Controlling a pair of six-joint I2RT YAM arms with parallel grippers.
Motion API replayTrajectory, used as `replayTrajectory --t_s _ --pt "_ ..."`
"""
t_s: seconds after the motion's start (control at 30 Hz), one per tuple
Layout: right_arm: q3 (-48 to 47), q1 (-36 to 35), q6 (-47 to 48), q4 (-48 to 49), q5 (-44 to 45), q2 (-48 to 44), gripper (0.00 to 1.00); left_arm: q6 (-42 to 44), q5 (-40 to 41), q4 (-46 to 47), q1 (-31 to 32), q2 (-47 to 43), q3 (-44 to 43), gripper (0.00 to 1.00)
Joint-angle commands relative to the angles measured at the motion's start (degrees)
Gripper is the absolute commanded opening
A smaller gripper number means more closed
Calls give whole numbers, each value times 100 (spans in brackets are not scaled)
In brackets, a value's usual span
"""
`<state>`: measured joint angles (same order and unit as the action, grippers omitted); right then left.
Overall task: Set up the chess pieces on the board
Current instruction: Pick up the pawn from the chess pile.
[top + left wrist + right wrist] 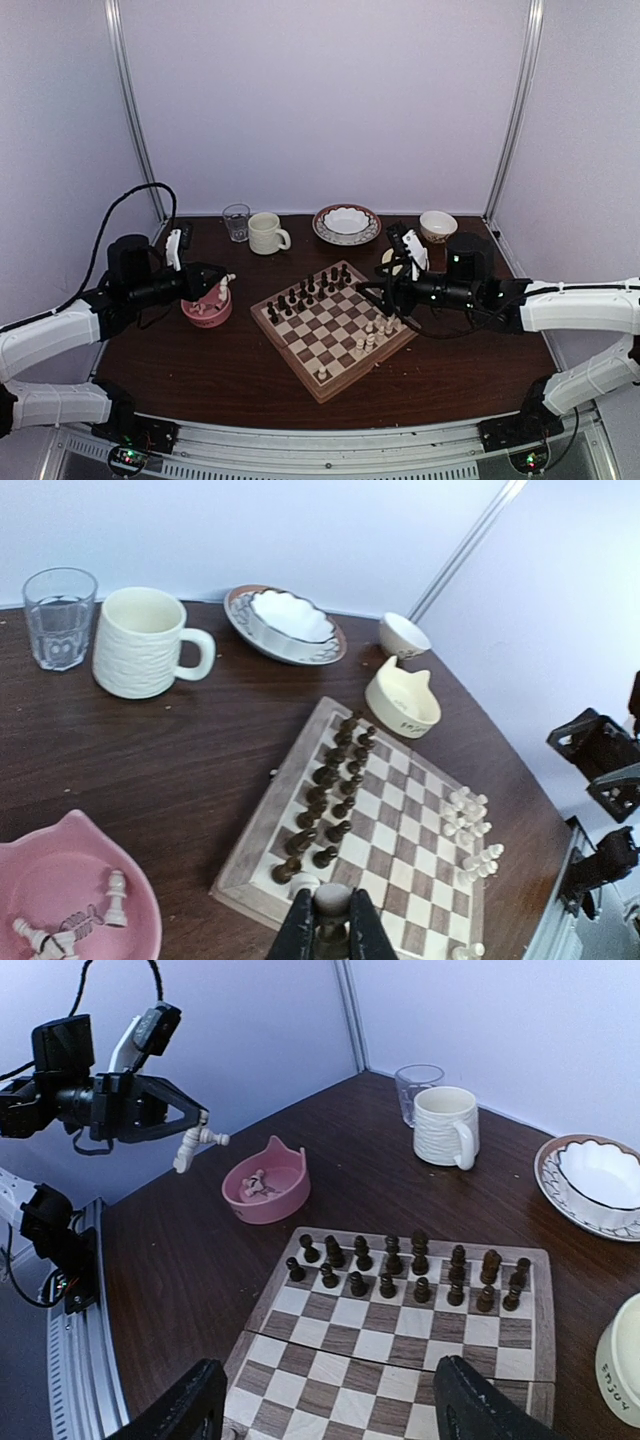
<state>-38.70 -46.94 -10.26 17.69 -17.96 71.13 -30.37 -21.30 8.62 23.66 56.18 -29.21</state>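
Looking over the white chess pieces (465,810), found them split three ways. Saw a cluster standing on the board (310,345) near its right edge, with a lone one by the near corner. Spotted a few more lying in the pink bowl (195,318) on the counter (180,370), just left of the board. Noted one white piece (190,1150) pinched in the left end effector (203,1118), clamped shut on it and hovering above that bowl. Could not tell which kind of piece it was. Found the dark pieces (305,295) lined up in two rows along the board's far-left edge. Saw the right end effector (335,1415) held over the board, fingers (200,1410) spread wide with nothing between them. Farther back, made out a cream mug (268,233) beside a clear glass (236,221), a scalloped bowl (346,220) on a patterned plate (320,228), a small bowl (438,225), and a pale spouted dish (400,700) just past the board's far corner.
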Motion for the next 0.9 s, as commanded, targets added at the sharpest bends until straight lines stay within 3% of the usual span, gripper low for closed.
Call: replayTrajectory --t_s 0.0,0.2,0.43,0.57,0.87 --pt "-367 -296 298 130 -773 209 74 -315 -1095 611 1 66 -10 1" --pt "-472 -585 690 141 -1583 429 73 -544 -1907 1031 455 363 -261 0" --pt "-417 -597 352 596 -2081 497 76 -466 -1914 1200 1477 553 -605 0" --pt "-326 -606 13 1024 -2112 620 80 -599 -1923 1516 1741 631 -599 1" --pt "-368 -678 -628 1890 -2710 1157 79 -790 -2029 2048 2243 933 -664 0"
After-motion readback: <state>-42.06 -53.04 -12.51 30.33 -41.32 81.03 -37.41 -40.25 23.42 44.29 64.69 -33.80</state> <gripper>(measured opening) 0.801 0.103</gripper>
